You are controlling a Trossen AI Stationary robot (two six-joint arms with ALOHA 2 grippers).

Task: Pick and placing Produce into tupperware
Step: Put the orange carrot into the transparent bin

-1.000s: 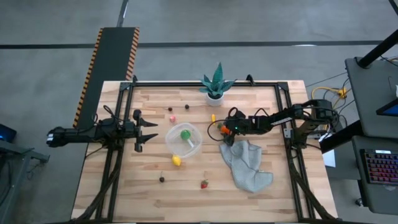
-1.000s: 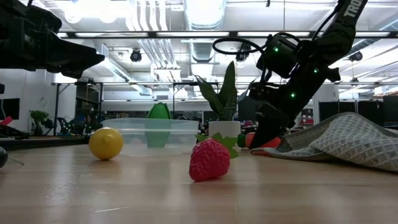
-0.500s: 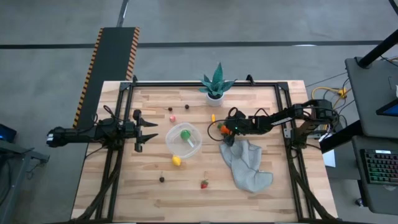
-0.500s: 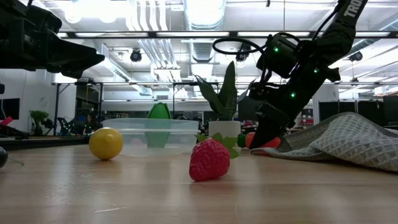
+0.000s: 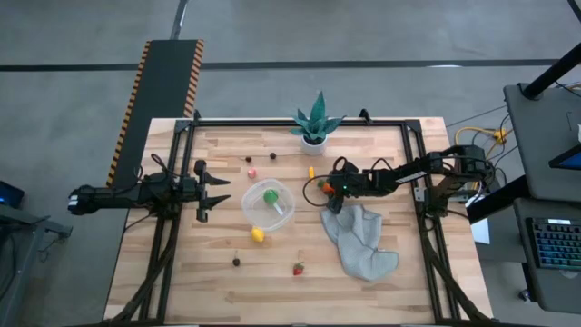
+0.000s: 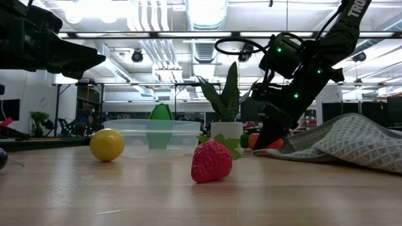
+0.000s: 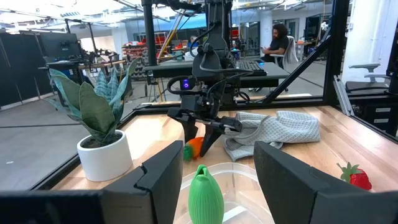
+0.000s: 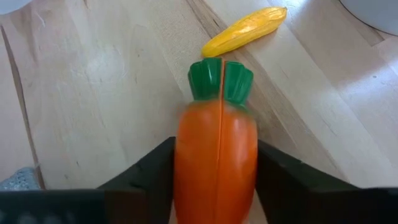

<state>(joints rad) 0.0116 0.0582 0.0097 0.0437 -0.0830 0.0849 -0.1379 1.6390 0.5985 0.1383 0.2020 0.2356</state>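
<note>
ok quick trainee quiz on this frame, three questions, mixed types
1. True or false: the tupperware is empty.
2. The right gripper has its jaws on either side of: A) the lemon, B) the carrot, C) the strawberry.
3. What does the left gripper hold?

Key:
1. False. A green piece is already inside.
2. B. Both jaws press against the carrot's sides, beside the grey cloth.
3. Nothing. Its jaws are open and it waits left of the tupperware.
</note>
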